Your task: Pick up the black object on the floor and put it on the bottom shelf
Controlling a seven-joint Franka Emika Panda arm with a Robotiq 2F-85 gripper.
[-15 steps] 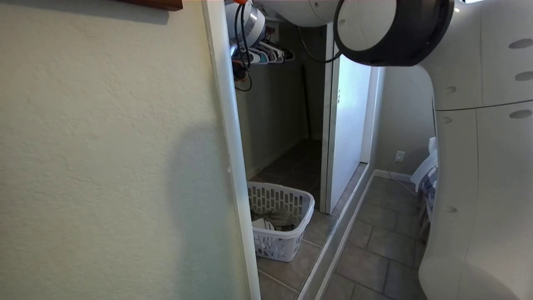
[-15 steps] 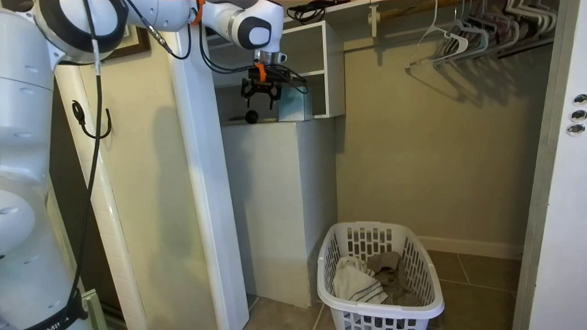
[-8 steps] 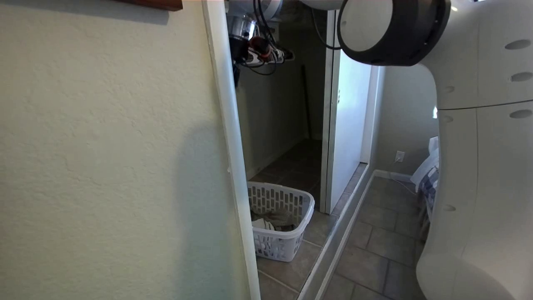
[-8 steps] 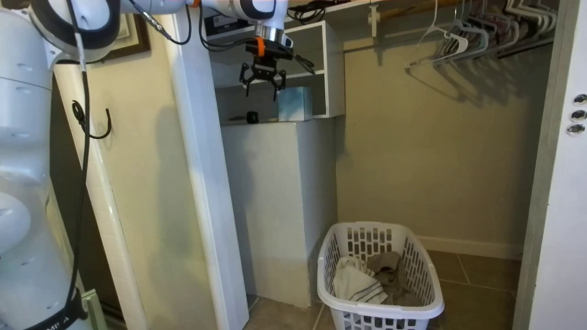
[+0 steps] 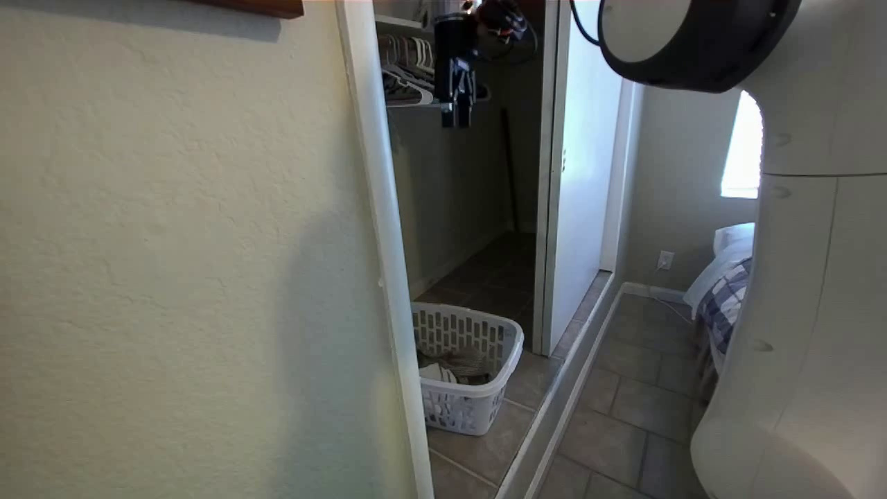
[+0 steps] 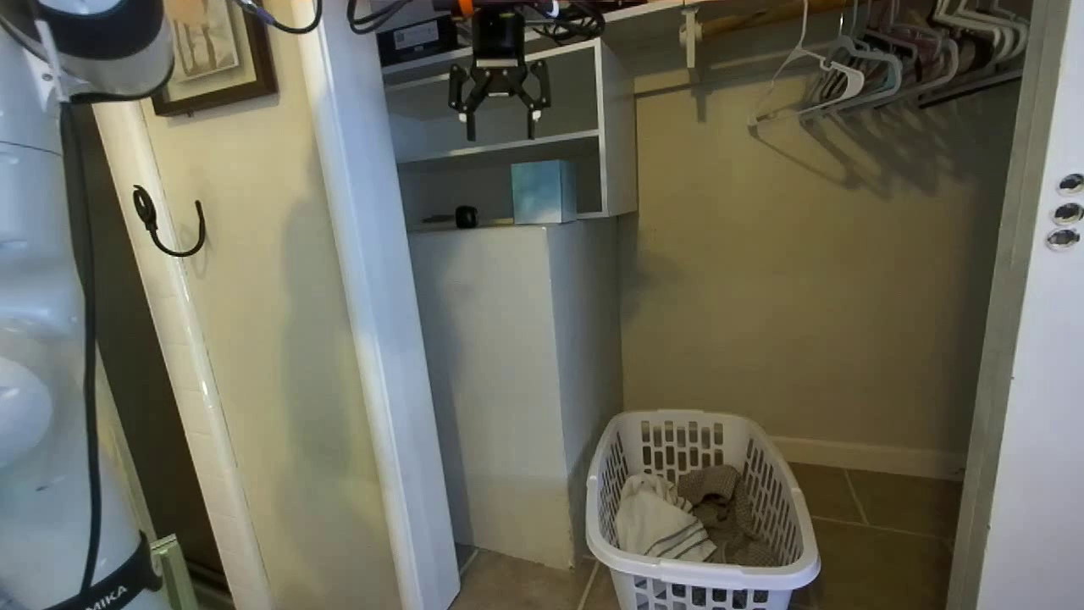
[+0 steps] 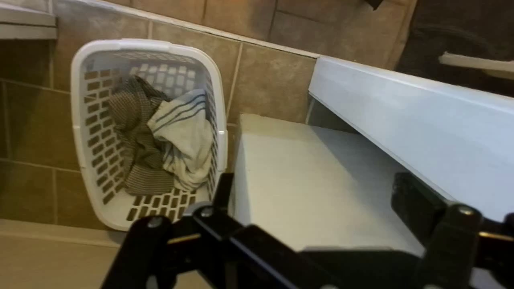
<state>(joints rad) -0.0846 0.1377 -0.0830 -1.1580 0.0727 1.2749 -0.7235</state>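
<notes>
1. My gripper point(image 6: 501, 134) hangs in front of the shelf unit point(image 6: 621, 135), its fingers point(image 6: 471, 129) pointing down and spread wide, with nothing held between them.
2. In an exterior view I get it edge-on, the fingers point(image 5: 464, 111) lined up, so I cannot judge the gap from there.
3. The black object point(image 6: 466, 217) sits on the bottom shelf point(image 6: 498, 223), near its front edge, below my fingers and apart from them.
4. A blue box point(image 6: 543, 192) stands upright to its right as I look, with a gap between; a flat dark thing point(image 6: 438, 219) lies to its left, too small for me to make out.
5. In my wrist view the fingers come in from the bottom, against a white block point(image 7: 289, 172).
6. The laundry basket point(image 6: 714, 574) stands on the tiled floor point(image 6: 881, 563) just beside that block; I cannot tell whether they touch. It holds a striped white cloth point(image 7: 186, 132) and a brown cloth point(image 7: 138, 120).
7. Hangers point(image 6: 881, 80) show in both exterior views.
</notes>
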